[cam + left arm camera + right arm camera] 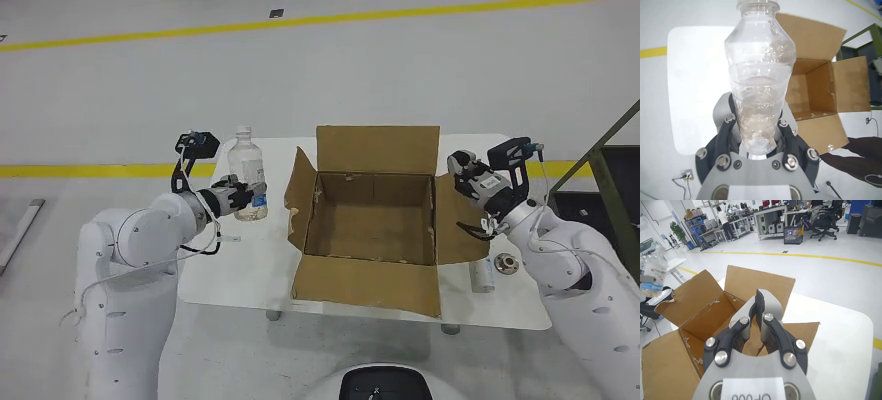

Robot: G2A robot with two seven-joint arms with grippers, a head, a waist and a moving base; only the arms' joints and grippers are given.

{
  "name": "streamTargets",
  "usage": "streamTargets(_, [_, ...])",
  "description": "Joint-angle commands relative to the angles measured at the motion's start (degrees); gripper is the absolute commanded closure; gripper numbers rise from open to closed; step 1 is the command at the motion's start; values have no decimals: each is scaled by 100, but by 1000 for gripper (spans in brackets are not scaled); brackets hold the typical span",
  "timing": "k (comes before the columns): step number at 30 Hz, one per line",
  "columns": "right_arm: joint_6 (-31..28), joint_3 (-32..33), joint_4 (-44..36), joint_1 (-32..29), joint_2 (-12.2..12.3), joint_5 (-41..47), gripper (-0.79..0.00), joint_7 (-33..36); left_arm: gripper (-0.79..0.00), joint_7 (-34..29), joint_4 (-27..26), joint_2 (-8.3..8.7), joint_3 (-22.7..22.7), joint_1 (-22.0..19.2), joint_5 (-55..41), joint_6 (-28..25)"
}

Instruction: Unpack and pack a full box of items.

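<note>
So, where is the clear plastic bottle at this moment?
In the top view the clear bottle is held upright by the left end effector, shut around its lower part, over the white table, just left of the open cardboard box.

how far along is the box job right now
Done: the cardboard box stands open and its floor looks bare, so packing seems still under way. In hand: the left end effector grips a clear bottle beside the box. Left: that bottle and the small items lying on the table likely need packing.
</note>
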Motion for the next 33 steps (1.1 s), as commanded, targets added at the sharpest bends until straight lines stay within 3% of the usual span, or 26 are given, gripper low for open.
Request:
streamTargets(1, [25, -30, 22, 0, 4, -124, 0, 9, 0, 101, -31, -16, -21, -159, -443, 35])
streamTargets(9, [96, -110, 72, -43, 7, -325, 0, -44, 0, 66, 155, -52, 211, -606, -1500, -206])
streamTargets(22, [148, -141, 132, -100, 20, -543, 0, -115, 0, 66, 155, -52, 211, -606, -1500, -206])
streamTargets(25, [153, -146, 162, -114, 22, -550, 0, -104, 0, 346, 125, -56, 265, -439, -1675, -250])
streamTargets(28, [156, -161, 171, -123, 23, -561, 0, -102, 0, 417, 199, -88, 548, -513, -1969, -399])
streamTargets(33, [235, -156, 141, -160, 24, -568, 0, -86, 0, 797, 743, -249, 1349, -941, -2617, -522])
